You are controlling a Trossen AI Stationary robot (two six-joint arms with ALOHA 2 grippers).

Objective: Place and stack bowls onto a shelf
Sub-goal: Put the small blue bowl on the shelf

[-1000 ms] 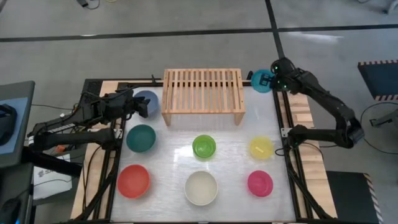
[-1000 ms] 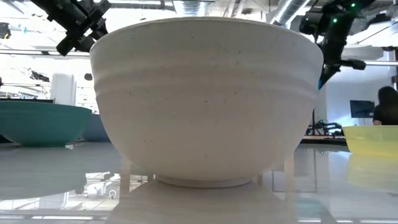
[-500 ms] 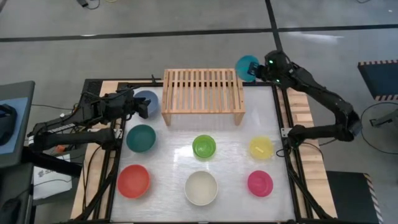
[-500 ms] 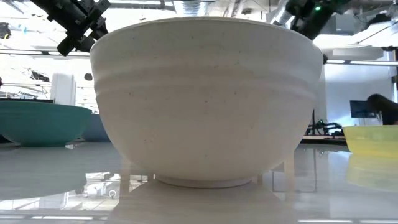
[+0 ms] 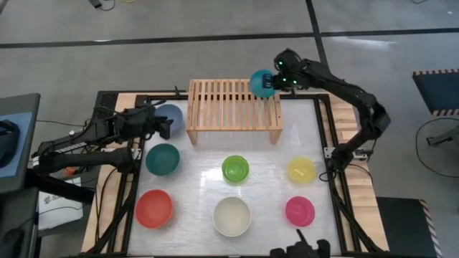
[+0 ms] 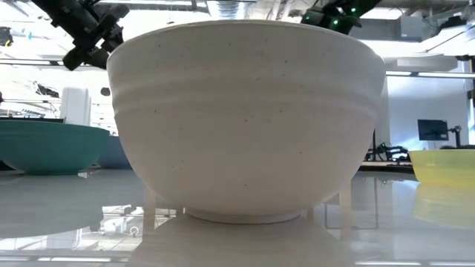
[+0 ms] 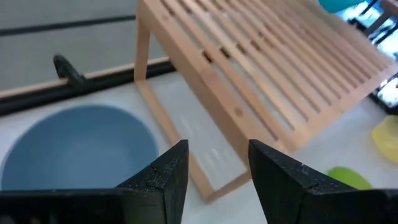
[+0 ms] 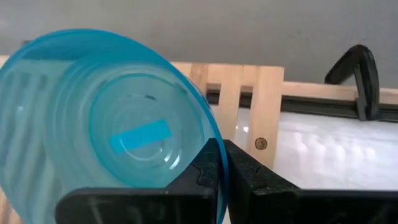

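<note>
My right gripper (image 5: 272, 82) is shut on the cyan bowl (image 5: 261, 82) and holds it in the air over the far right corner of the light-wood shelf (image 5: 234, 104). In the right wrist view the bowl (image 8: 118, 124) is tilted, its inside toward the camera, with the shelf's slats (image 8: 249, 93) behind it. My left gripper (image 5: 166, 123) is open and hovers beside the slate blue bowl (image 5: 171, 112), which sits on the table left of the shelf. The left wrist view shows that bowl (image 7: 74, 149) left of my open fingers (image 7: 177, 171). My right gripper pinches the cyan bowl's wall at the rim (image 8: 214, 146), with one finger inside (image 8: 202, 171) and one outside (image 8: 249, 174). The bowl is lifted clear, its opening facing up, and sticks out beyond the fingers toward the table's left.
Six bowls stand on the table in front of the shelf: dark teal (image 5: 163, 158), lime green (image 5: 235, 168), yellow (image 5: 301, 170), red-orange (image 5: 154, 208), cream-white (image 5: 232, 216) and magenta (image 5: 300, 210). The cream-white bowl (image 6: 245, 119) fills the low view. The shelf's top is bare.
My right gripper has carried the cyan bowl from beyond the table's far right corner toward the left, to a place over the shelf's right end. The bowl has stayed lifted in the shut fingers.
</note>
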